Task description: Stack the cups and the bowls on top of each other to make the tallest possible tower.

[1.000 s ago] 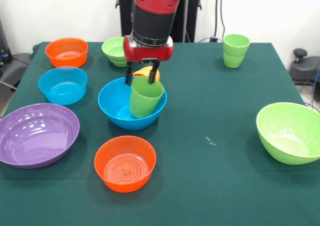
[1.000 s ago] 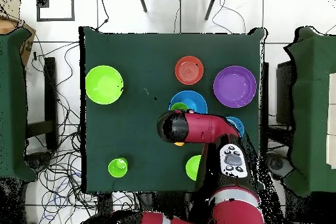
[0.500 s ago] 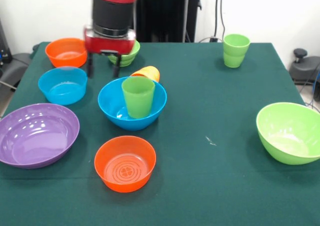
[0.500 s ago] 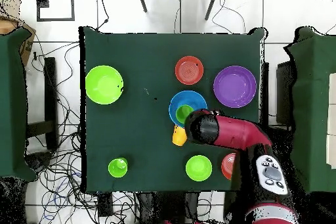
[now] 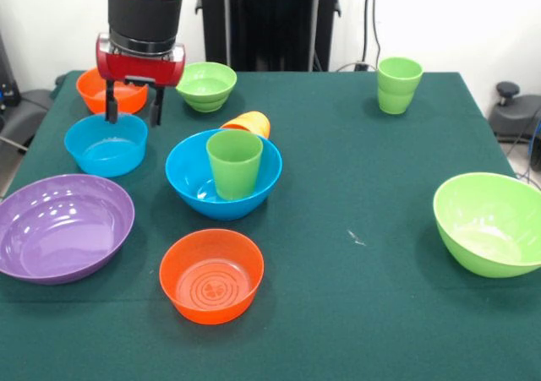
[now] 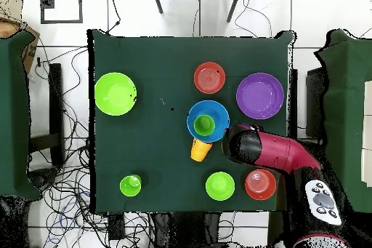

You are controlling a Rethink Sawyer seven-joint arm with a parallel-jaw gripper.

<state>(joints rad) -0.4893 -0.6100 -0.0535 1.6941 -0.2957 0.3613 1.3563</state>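
A green cup (image 5: 234,162) stands upright inside the blue bowl (image 5: 188,176) at mid-table, also seen from above as the green cup (image 6: 204,124) in the blue bowl (image 6: 218,114). An orange cup (image 5: 248,124) lies on its side just behind that bowl. My gripper (image 5: 132,115) hangs open and empty over the far rim of the light blue bowl (image 5: 103,149). In the overhead view the arm (image 6: 269,150) hides that bowl and the gripper.
Around stand an orange bowl (image 5: 90,88) behind the gripper, a small lime bowl (image 5: 205,85), a purple bowl (image 5: 59,226), a front orange bowl (image 5: 211,275), a large lime bowl (image 5: 490,223) and a green cup (image 5: 399,85) far right.
The gripper let go of the green cup, which now stands upright in the blue bowl. The gripper moved left in the front view to above the light blue bowl.
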